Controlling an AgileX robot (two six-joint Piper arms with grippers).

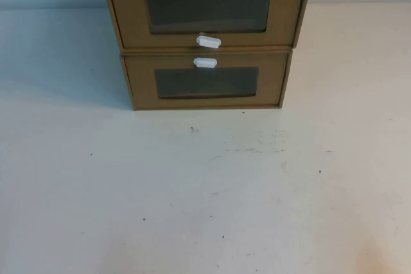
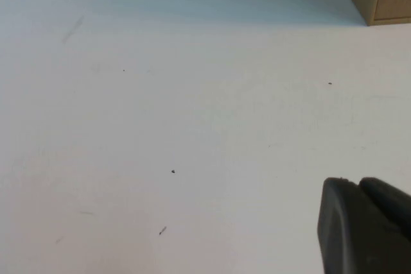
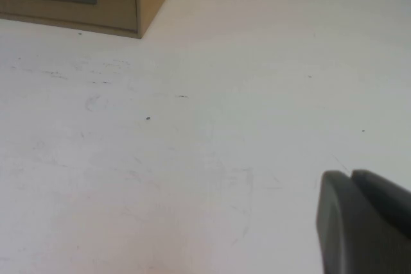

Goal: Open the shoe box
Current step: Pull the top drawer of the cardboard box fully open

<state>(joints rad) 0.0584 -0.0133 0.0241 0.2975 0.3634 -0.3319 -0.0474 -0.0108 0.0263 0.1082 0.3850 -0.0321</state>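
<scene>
Here we see two brown shoe boxes stacked at the far middle of the white counter [image 1: 205, 190]. The upper shoe box [image 1: 207, 8] sits on the lower shoe box [image 1: 207, 85], and both fronts are closed, each with a dark window. The upper handle [image 1: 209, 42] and lower handle [image 1: 205, 63], both white, lie near each other. The left gripper [image 2: 356, 184] hangs over bare counter, well apart from the stack, its fingers pressed together. The right gripper [image 3: 352, 174] hangs likewise, its fingers pressed together on nothing.
</scene>
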